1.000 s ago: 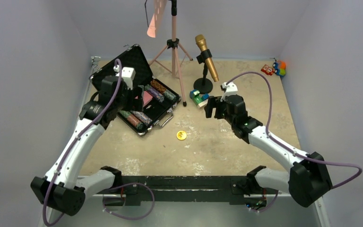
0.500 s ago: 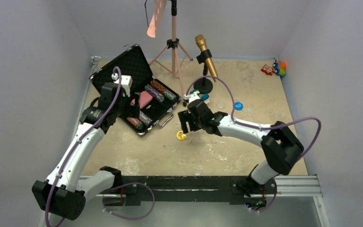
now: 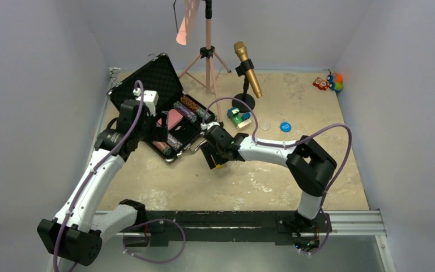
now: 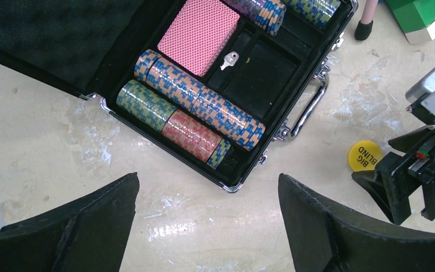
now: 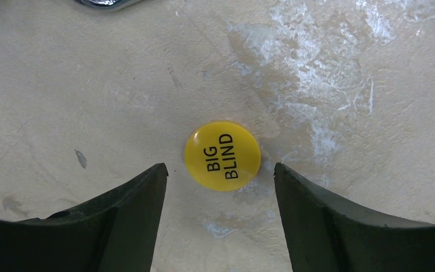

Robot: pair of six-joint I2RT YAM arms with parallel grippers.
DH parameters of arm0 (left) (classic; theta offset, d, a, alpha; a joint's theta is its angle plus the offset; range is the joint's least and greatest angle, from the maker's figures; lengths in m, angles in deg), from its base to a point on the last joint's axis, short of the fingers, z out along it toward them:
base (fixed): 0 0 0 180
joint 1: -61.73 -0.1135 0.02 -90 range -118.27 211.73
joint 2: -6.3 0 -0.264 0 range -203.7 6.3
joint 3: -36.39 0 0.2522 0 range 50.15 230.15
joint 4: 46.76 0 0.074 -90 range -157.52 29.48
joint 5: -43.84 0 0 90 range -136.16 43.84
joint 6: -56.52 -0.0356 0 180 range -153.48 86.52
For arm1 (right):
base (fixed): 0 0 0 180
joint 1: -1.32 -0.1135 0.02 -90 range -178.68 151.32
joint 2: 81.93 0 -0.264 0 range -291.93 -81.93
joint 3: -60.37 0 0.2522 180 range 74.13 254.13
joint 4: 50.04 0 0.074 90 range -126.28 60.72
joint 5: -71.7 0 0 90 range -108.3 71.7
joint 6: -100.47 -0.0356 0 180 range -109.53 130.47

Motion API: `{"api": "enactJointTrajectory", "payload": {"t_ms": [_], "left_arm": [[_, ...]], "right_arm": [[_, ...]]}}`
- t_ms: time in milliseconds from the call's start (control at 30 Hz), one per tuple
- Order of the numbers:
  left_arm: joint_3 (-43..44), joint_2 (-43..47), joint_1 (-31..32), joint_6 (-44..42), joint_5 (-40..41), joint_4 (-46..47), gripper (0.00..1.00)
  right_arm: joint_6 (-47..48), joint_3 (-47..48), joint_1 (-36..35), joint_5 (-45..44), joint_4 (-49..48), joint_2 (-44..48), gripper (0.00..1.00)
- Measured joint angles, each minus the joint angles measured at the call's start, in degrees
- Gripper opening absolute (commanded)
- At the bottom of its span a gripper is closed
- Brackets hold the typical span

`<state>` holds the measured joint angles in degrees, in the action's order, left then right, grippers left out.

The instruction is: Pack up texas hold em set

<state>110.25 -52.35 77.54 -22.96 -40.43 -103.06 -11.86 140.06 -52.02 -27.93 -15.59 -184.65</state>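
Note:
The black silver-edged briefcase (image 3: pixel 147 79) lies open at the back left, showing its foam lid. In the left wrist view it (image 4: pixel 90 34) holds several chip rows (image 4: pixel 198 105), the pink card deck (image 4: pixel 199 35) and a small key. My left gripper (image 3: pixel 160 131) (image 4: pixel 208 178) is open and empty, hovering over the case's near corner. My right gripper (image 3: pixel 212 161) (image 5: pixel 220 168) is open, low over the table, its jaws either side of the yellow "BIG BLIND" button (image 5: pixel 222 155) (image 4: pixel 365 156) without touching it. The blue button (image 3: pixel 285 127) lies on the table to the right.
A gold microphone (image 3: pixel 248 76) on its stand and a pink tripod (image 3: pixel 208 56) stand behind the case. Green and blue blocks (image 3: pixel 238 117) lie by the microphone base. Small toys (image 3: pixel 328 82) sit in the far right corner. Walls close in three sides.
My right arm has swung left from beside the blocks down to the yellow button, uncovering the blue button. My left gripper has shifted slightly toward the case's near edge.

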Motion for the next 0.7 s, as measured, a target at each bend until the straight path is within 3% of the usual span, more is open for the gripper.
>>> {"api": "enactJointTrajectory", "payload": {"t_ms": [333,700], "left_arm": [[0.0,0.0,0.0,0.02,-0.81,0.02,0.95],[0.0,0.0,0.0,0.02,-0.92,0.02,0.95]], "right_arm": [[-0.17,1.51,-0.63,-1.51,2.73,-2.93,0.63],[-0.17,1.6,-1.33,-2.38,2.78,-3.02,0.63]]}}
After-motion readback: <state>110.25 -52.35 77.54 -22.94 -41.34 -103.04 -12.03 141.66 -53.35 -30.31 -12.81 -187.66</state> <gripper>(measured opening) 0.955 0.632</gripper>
